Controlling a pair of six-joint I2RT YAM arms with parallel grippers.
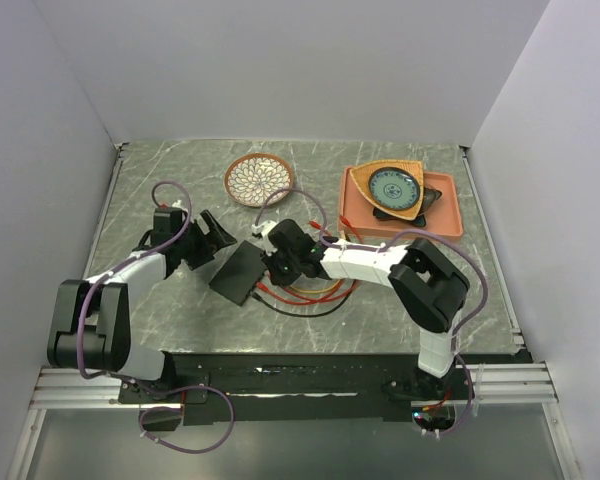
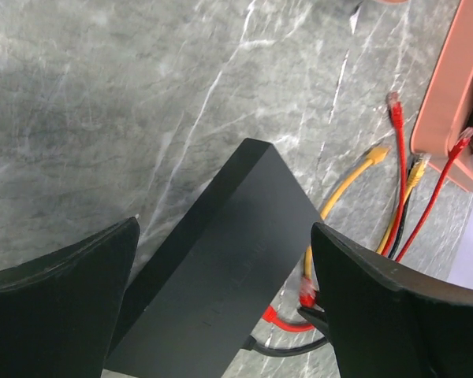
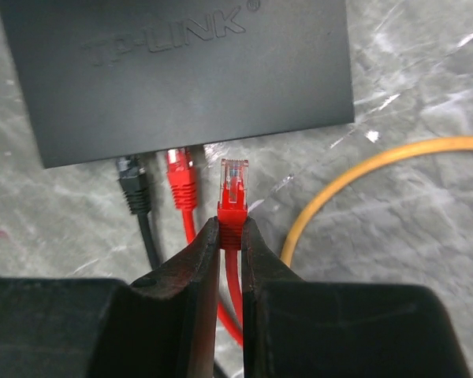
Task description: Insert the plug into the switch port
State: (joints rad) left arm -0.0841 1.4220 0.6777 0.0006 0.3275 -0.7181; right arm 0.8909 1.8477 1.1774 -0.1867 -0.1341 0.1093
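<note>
The switch [image 1: 238, 273] is a flat matte-black box lying mid-table; it also shows in the left wrist view [image 2: 221, 268] and in the right wrist view [image 3: 177, 71]. A black plug [image 3: 132, 185] and a red plug [image 3: 180, 177] sit in its near edge. My right gripper [image 3: 231, 231] is shut on a third red plug [image 3: 234, 193], its clear tip a little short of the switch edge, right of the seated red one. My left gripper [image 2: 225, 272] is open, its fingers either side of the switch's far end without touching it.
Loose yellow [image 3: 363, 173], red and black cables [image 1: 310, 295] lie right of the switch. An orange tray [image 1: 450, 215] with a dish stands at the back right. A patterned round plate [image 1: 259, 179] sits at the back centre.
</note>
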